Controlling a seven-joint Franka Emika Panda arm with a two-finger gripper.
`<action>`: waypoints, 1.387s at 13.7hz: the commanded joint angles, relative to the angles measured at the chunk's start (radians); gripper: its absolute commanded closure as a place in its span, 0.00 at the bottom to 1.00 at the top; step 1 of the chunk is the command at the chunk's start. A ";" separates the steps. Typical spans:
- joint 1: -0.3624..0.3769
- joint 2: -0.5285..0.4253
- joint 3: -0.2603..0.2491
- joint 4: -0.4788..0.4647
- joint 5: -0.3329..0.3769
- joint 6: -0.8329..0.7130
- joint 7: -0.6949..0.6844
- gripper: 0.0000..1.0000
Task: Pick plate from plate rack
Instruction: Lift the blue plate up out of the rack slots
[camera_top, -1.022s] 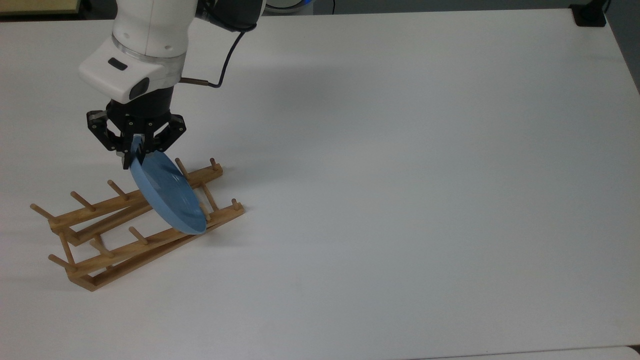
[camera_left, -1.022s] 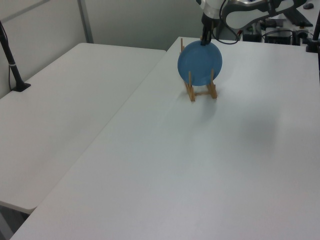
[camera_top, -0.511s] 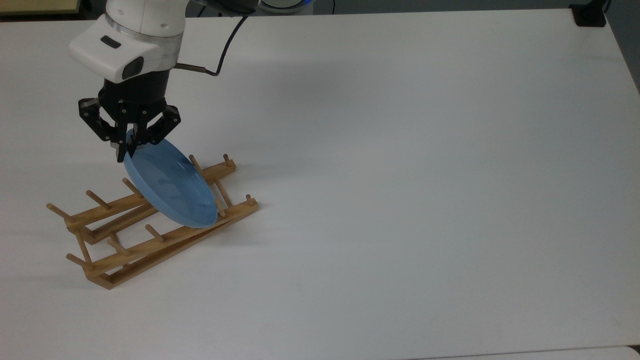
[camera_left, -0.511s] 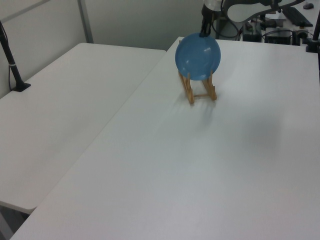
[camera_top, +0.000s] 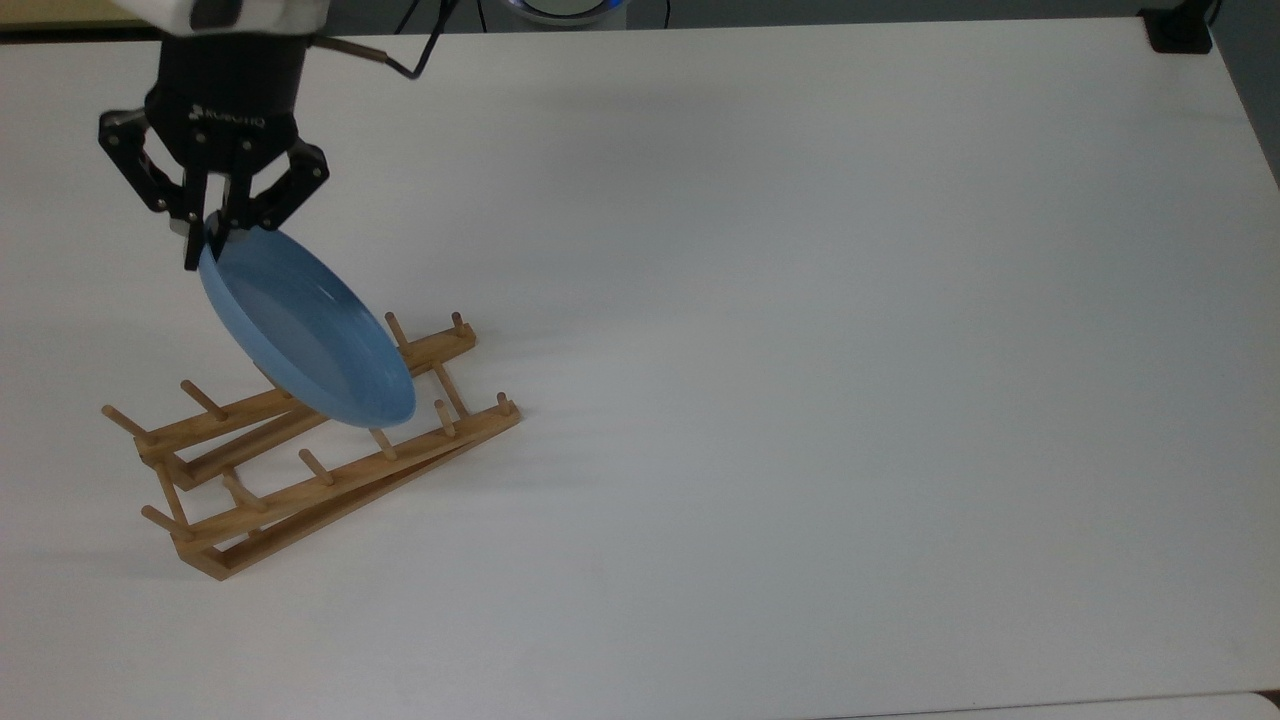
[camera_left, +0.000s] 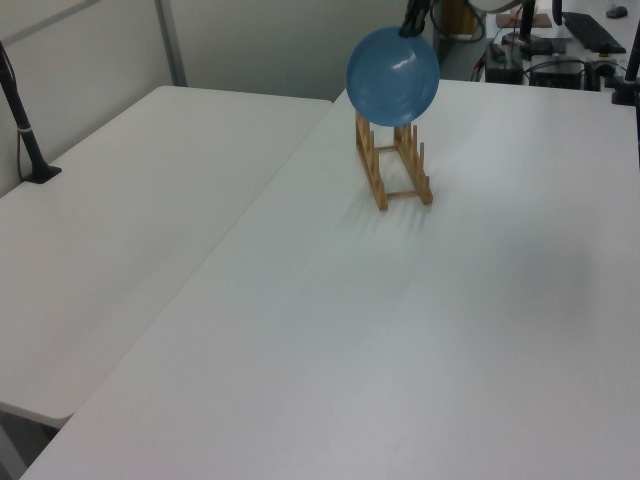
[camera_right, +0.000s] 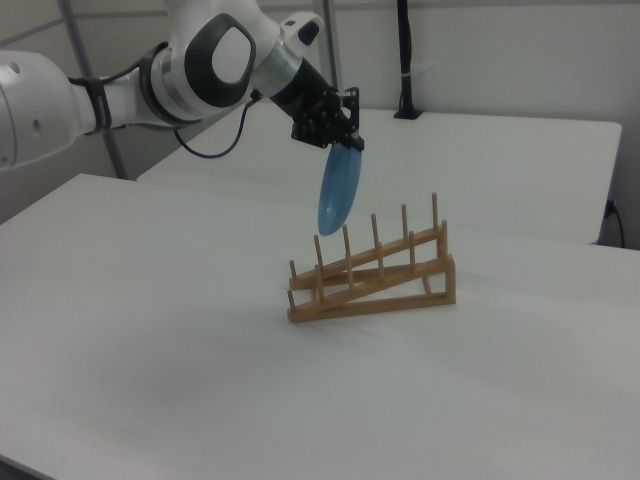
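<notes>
My gripper (camera_top: 207, 238) (camera_right: 347, 146) is shut on the top rim of the light-blue plate (camera_top: 305, 328) (camera_left: 393, 77) (camera_right: 337, 192). The plate hangs edge-down from the fingers, lifted above the wooden plate rack (camera_top: 310, 450) (camera_left: 395, 165) (camera_right: 375, 276). In the right view its lower edge sits just above the tips of the rack's pegs, with a gap showing. The rack stands on the white table (camera_top: 800, 350) with its two peg rows bare.
A black post base (camera_top: 1180, 30) sits at the top view's far right corner. A second white table (camera_left: 120, 220) adjoins on the left view's left, with a black stand (camera_left: 25, 130) on it. Cables and equipment (camera_left: 540, 55) lie behind the rack in the left view.
The gripper has risen and drawn toward the top view's upper left, lifting the plate out from between the pegs. The rack has shifted slightly to the top view's right.
</notes>
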 joint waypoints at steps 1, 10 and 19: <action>-0.033 -0.064 0.013 -0.057 0.166 -0.058 -0.003 1.00; -0.181 -0.060 -0.076 -0.097 0.538 -0.542 -0.130 1.00; -0.314 0.088 -0.079 -0.177 0.464 -0.530 -0.254 1.00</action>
